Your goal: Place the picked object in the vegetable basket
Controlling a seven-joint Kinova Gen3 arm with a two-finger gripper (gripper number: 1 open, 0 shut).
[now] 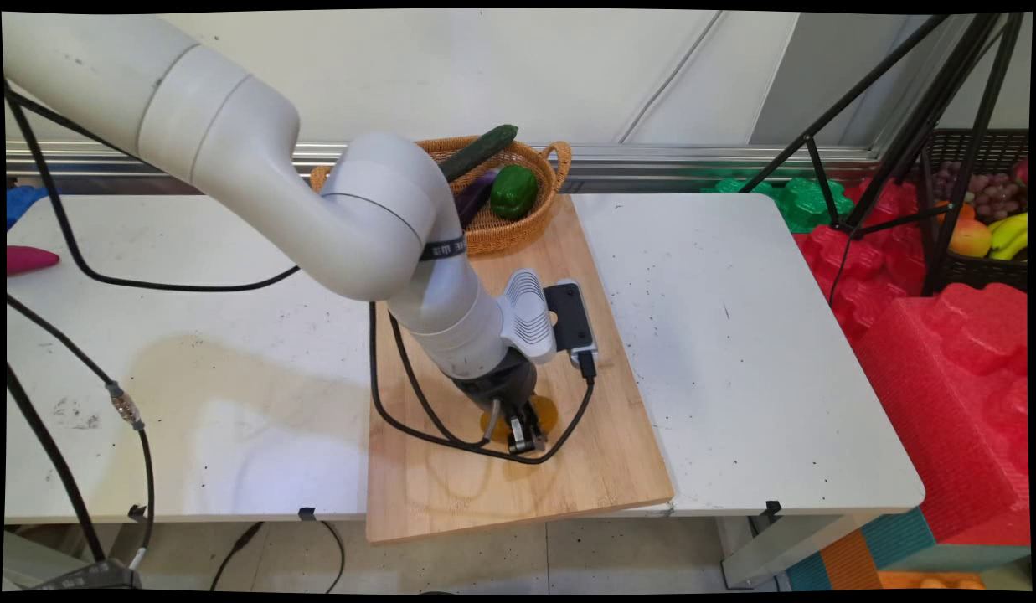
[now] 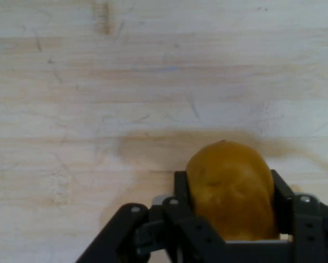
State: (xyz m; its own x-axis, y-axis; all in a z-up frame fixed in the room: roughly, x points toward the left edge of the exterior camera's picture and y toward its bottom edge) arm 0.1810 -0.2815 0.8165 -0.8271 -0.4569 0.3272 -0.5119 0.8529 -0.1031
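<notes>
Starting at the left, we see a pink thing (image 1: 30,259) lying alone at the edge of the white table (image 1: 735,335). In the middle lies a wooden board (image 1: 618,452), and here the claw (image 1: 524,437) is low on it, its two fingers (image 2: 181,193) pressed on both sides of a yellow-brown potato (image 2: 232,189); we judge this hold is firm, since the potato fills the gap. Behind, a wicker basket (image 1: 559,159) keeps a cucumber (image 1: 477,152), an eggplant (image 1: 474,196) and a green pepper (image 1: 514,191) together. At the right stand red foam blocks (image 1: 945,368) and a black tripod (image 1: 920,117).
</notes>
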